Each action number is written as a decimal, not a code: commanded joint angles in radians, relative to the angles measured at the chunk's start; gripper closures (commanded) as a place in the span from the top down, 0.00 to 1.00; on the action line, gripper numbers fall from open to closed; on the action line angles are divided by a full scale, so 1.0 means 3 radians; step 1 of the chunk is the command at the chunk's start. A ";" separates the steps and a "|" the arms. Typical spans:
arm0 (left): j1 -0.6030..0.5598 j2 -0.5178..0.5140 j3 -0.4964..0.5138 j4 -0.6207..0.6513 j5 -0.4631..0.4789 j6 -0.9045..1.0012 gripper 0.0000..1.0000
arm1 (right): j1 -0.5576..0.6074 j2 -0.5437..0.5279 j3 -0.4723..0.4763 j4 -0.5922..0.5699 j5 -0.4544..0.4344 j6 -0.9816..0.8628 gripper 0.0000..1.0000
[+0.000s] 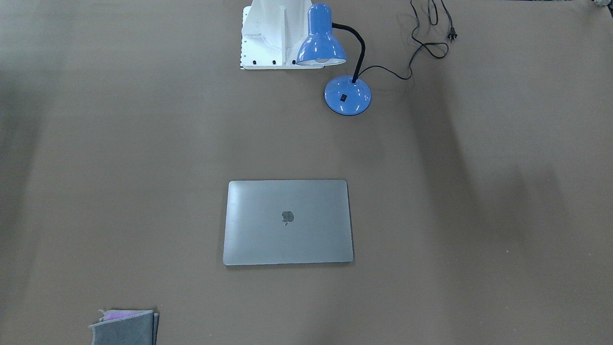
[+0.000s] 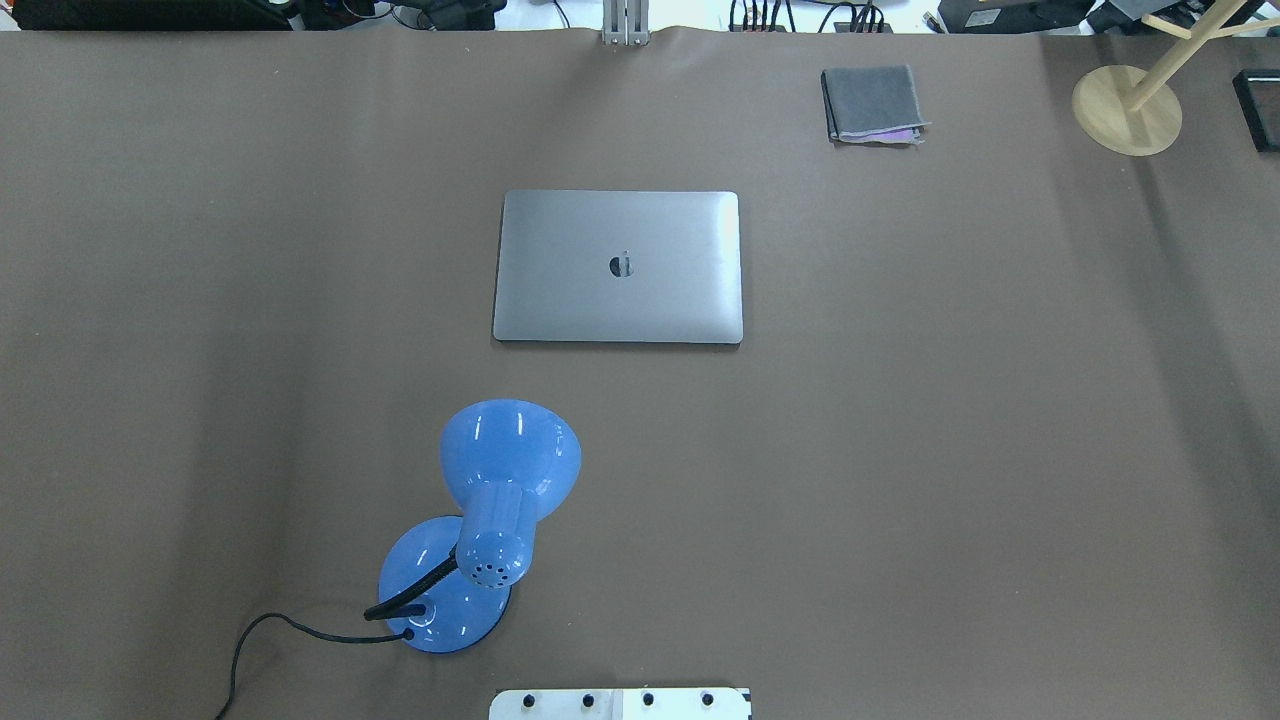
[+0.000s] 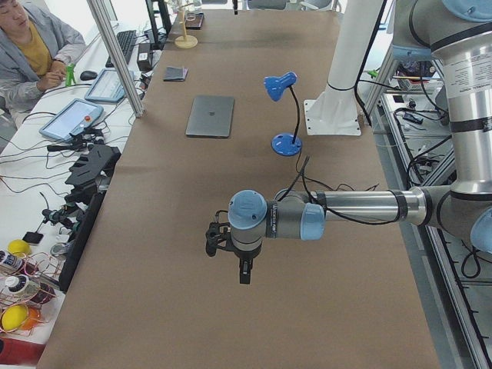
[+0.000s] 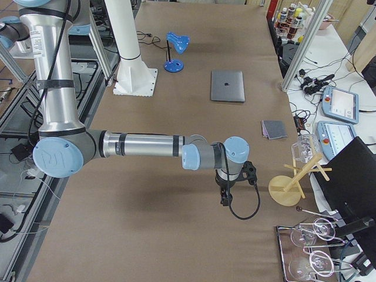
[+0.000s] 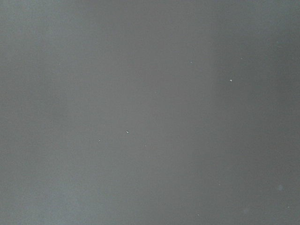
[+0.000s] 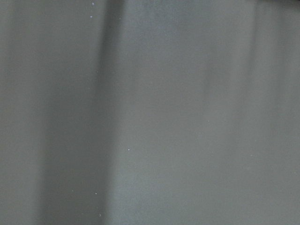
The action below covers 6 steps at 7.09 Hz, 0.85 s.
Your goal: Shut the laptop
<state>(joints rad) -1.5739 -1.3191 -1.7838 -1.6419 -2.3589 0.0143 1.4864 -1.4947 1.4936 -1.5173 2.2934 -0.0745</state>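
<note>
The laptop (image 1: 287, 222) lies flat on the brown table with its lid down, grey lid and dark logo facing up. It also shows in the overhead view (image 2: 618, 266) and both side views (image 3: 211, 116) (image 4: 227, 86). Neither gripper is near it. My left gripper (image 3: 244, 277) hangs over bare table at the left end, far from the laptop. My right gripper (image 4: 225, 198) hangs over bare table at the right end. They show only in the side views, so I cannot tell whether they are open or shut. Both wrist views show only table surface.
A blue desk lamp (image 2: 500, 500) stands between the robot base (image 2: 620, 703) and the laptop, its cord (image 1: 431, 33) trailing on the table. A folded grey cloth (image 2: 872, 103) lies beyond the laptop. A wooden stand (image 2: 1127, 108) stands at the far right.
</note>
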 commanded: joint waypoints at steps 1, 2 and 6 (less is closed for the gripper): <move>-0.0005 -0.0010 -0.0001 -0.0013 0.0039 -0.0017 0.98 | 0.0000 0.0017 -0.0003 -0.0055 0.0116 0.0033 1.00; -0.0005 -0.0010 -0.0046 -0.0013 0.0040 -0.0022 0.98 | 0.0000 0.0033 -0.0003 -0.0111 0.0133 0.0033 1.00; -0.0005 0.0000 -0.0037 -0.0013 0.0040 -0.0022 0.98 | 0.0000 0.0028 0.0017 -0.0112 0.0128 0.0034 1.00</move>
<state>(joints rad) -1.5754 -1.3196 -1.7961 -1.6460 -2.3475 0.0072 1.4864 -1.4865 1.4958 -1.5507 2.3317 -0.0633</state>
